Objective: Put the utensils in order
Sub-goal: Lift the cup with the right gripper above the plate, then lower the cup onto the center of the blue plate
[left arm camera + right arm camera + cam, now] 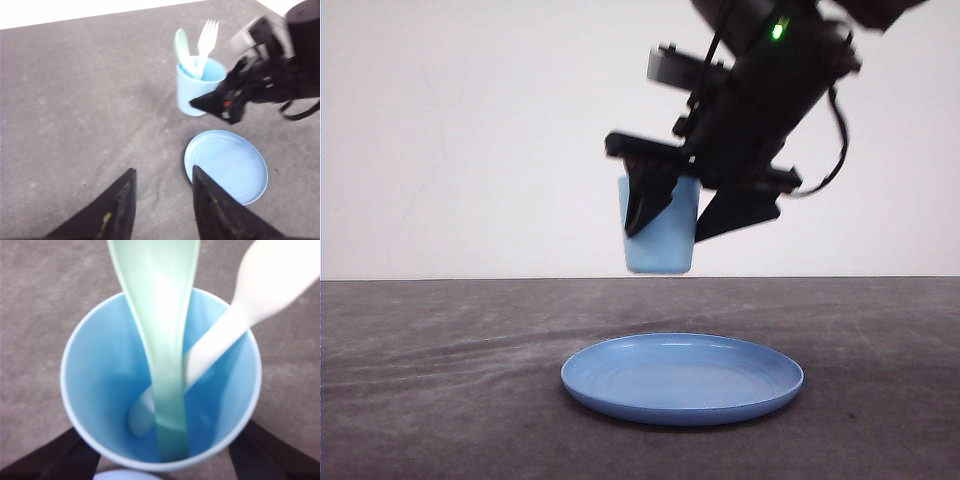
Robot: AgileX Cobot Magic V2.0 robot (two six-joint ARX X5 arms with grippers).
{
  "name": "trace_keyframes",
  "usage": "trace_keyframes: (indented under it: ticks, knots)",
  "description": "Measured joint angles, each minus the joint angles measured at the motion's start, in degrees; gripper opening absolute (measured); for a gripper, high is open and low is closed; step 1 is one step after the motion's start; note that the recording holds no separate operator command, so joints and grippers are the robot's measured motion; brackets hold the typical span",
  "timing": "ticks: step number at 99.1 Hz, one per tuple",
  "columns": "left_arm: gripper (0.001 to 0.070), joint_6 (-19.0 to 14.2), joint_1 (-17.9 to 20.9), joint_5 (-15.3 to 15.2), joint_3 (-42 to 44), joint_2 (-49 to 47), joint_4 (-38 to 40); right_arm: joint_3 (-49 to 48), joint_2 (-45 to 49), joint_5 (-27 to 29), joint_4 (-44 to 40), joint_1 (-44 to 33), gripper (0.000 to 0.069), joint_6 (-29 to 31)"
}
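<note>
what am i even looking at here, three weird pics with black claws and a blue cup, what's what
This is a two-armed robot at a grey table; each arm ends in a black two-fingered claw called a gripper. The front picture looks forward over the table. The other two come from cameras mounted on each wrist. On the table lies a blue plate; a light blue cup is held up in the air. The cup holds a white fork and a mint-green spoon, handles down. The right gripper holds the cup, a finger on either side. Its camera looks straight down into the cup. The left gripper is open and holds nothing, seen from its own wrist camera.
</note>
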Motion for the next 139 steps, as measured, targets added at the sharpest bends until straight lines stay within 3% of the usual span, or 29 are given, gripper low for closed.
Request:
trace_keyframes:
  ticks: [45, 75, 94, 111, 139]
  knots:
    - [0.0196, 0.0, 0.0, 0.0, 0.0, 0.0, 0.0, 0.0, -20.2, 0.5, -13.1, 4.7, 0.0417, -4.3]
    - [0.0196, 0.0, 0.0, 0.0, 0.0, 0.0, 0.0, -1.3, -22.2, 1.8, -18.4, 6.7, 0.0417, -4.7]
    - [0.0196, 0.0, 0.0, 0.0, 0.0, 0.0, 0.0, -7.8, -22.2, 3.2, -13.1, 9.7, 0.0417, -4.3]
    - [0.0196, 0.0, 0.0, 0.0, 0.0, 0.0, 0.0, -16.2, -21.9, 4.8, -2.2, 12.1, 0.0414, -2.2]
    - [0.0196, 0.0, 0.0, 0.0, 0.0, 0.0, 0.0, -23.5, -14.6, 7.1, 9.6, 13.7, 0.0413, -0.5]
